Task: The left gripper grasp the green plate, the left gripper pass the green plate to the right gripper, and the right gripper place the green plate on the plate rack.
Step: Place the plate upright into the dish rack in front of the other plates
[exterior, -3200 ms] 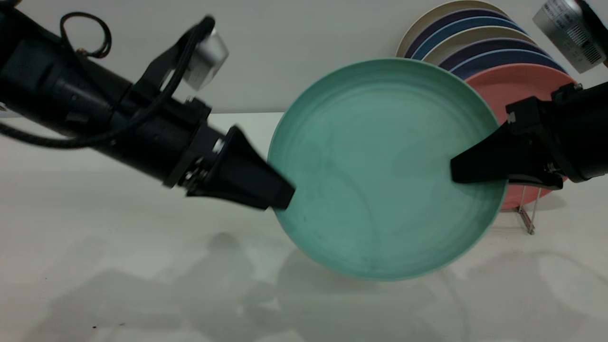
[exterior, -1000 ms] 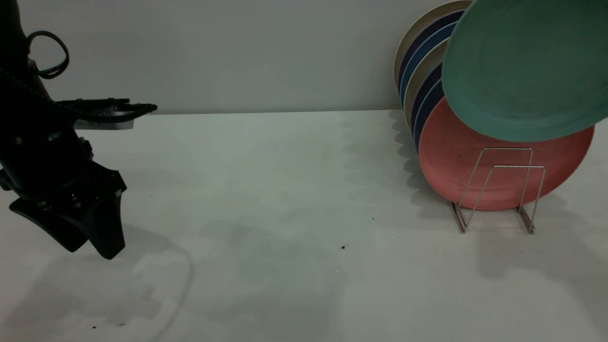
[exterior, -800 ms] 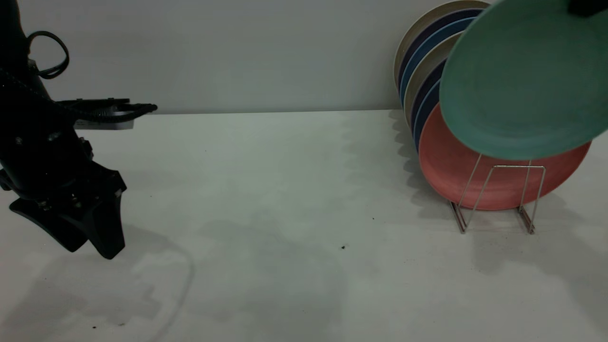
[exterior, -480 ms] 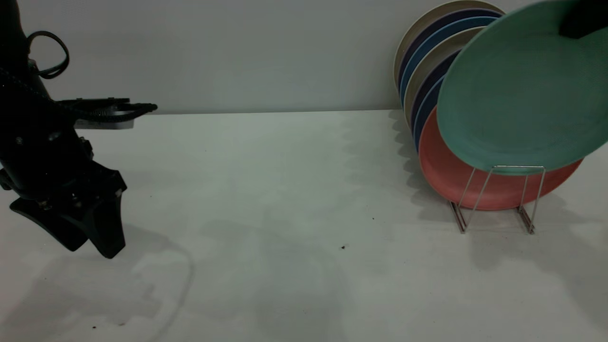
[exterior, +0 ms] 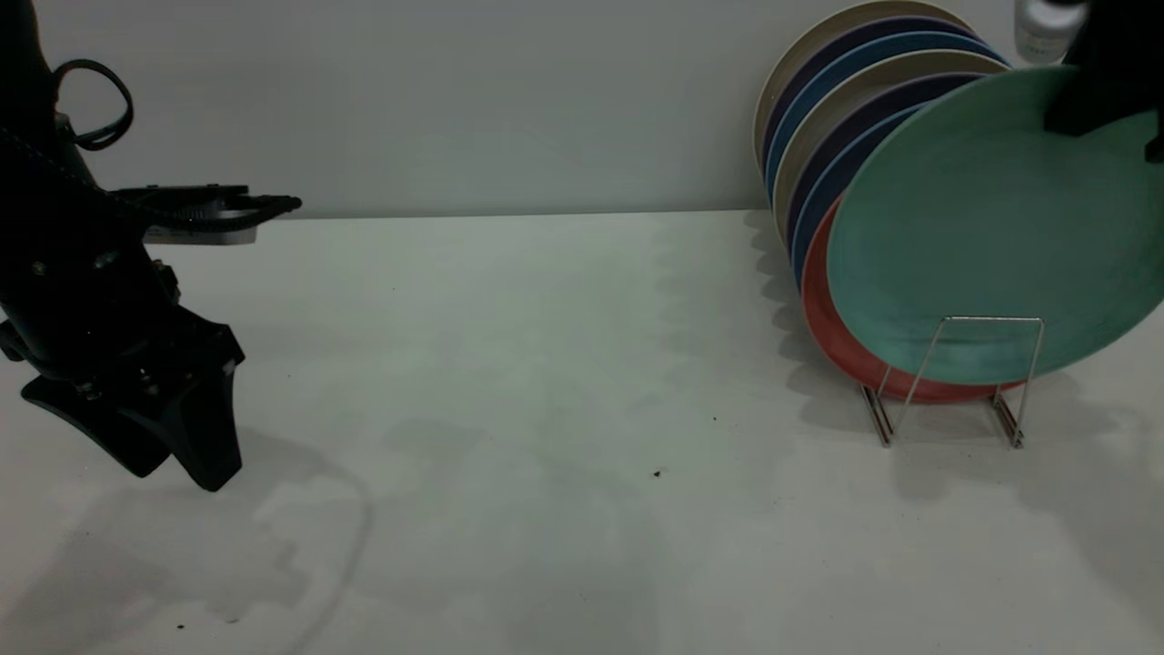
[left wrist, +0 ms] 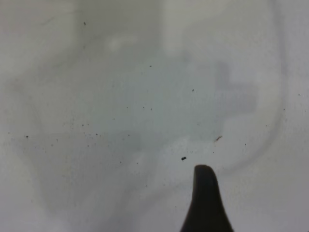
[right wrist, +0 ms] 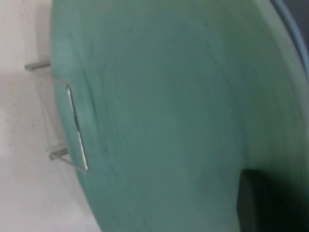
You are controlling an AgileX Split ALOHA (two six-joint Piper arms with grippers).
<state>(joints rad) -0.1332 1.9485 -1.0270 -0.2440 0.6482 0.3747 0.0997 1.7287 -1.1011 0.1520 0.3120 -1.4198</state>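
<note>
Green plate [exterior: 991,227], matte and round with faint rings, stands tilted in the thin wire plate rack [exterior: 950,382] before a salmon plate [exterior: 832,337], right claw [exterior: 1096,95] clamping its upper rim. Left claw [exterior: 150,437] hangs over the pale speckled counter [exterior: 546,409]; its spread is unclear.

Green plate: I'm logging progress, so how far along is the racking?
The handover looks done: the left gripper hangs away over the table. In hand: the right gripper holds the green plate's top edge, lowering it behind the plate rack's front loop, against the pink plate. Left: settle and release.
</note>
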